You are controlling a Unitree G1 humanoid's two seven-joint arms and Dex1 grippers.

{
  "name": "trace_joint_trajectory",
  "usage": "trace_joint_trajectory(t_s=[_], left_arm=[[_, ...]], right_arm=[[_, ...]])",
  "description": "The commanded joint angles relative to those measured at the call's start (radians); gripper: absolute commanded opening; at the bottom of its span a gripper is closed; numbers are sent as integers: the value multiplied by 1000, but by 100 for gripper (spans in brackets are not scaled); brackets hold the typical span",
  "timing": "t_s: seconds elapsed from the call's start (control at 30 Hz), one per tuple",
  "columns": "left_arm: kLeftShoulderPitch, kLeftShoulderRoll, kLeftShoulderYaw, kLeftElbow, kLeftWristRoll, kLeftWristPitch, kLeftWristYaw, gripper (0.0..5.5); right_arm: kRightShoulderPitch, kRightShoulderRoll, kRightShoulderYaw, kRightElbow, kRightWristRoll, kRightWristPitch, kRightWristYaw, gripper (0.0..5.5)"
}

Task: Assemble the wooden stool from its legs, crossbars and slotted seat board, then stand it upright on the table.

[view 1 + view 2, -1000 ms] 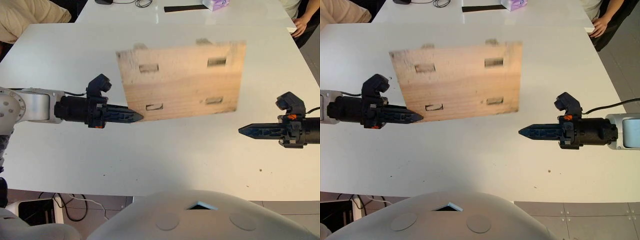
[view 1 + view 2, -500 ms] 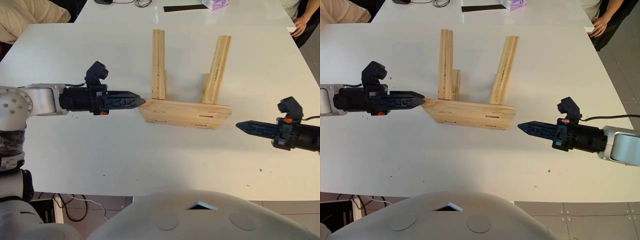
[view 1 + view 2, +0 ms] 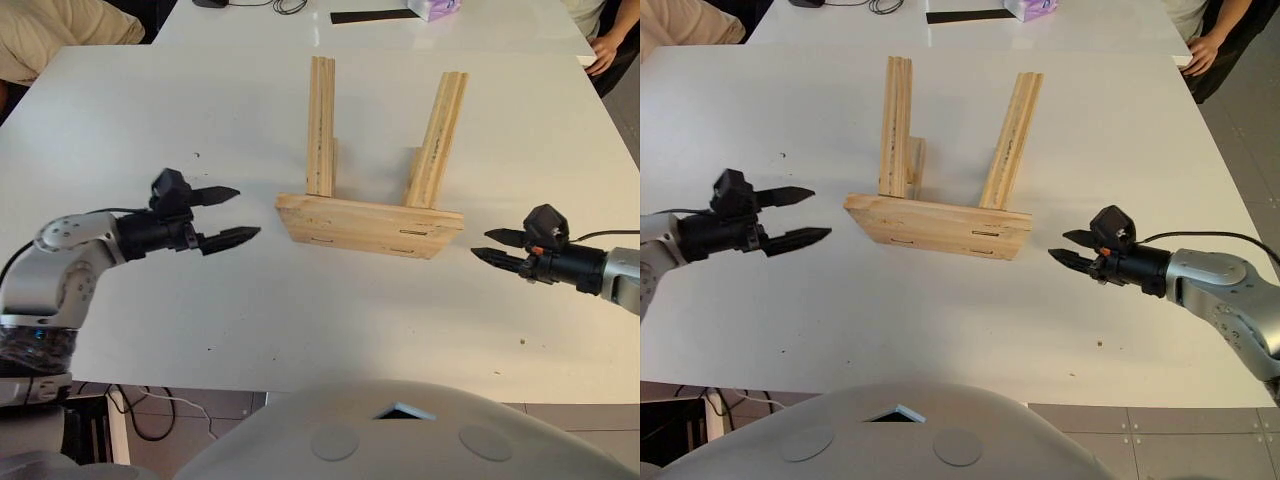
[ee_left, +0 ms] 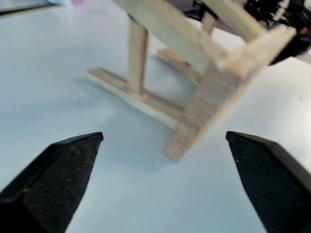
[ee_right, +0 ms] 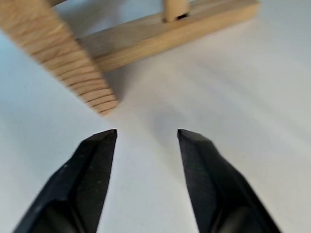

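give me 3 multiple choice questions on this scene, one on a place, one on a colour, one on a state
1. Where is the stool?
A) on the table between the two grippers
B) held up in the air
C) on the floor

2. What colour is the table?
A) black
B) white
C) green

3. How is the left gripper?
A) shut on a leg
B) shut, empty
C) open

1 A: it lies on its side, with the left gripper and right gripper at either end, both clear of it.
2 B: the bare top is white.
3 C: its fingers stand apart, nothing between them.
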Motion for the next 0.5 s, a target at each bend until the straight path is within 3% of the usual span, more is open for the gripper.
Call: trace_joint_trajectory(t_s=[0.03, 0.3, 0.5], left_arm=[[-31, -64, -84, 66, 141, -169, -69, 537], [-125, -187, -172, 359, 328, -448, -148, 537], [-198, -273, -222, 490, 394, -542, -187, 537]], right_arm=[[-61, 68, 12, 11, -28, -5, 146, 273], [-266, 276, 105, 187, -214, -44, 271, 273], [-262, 349, 177, 248, -332, -94, 378, 273]])
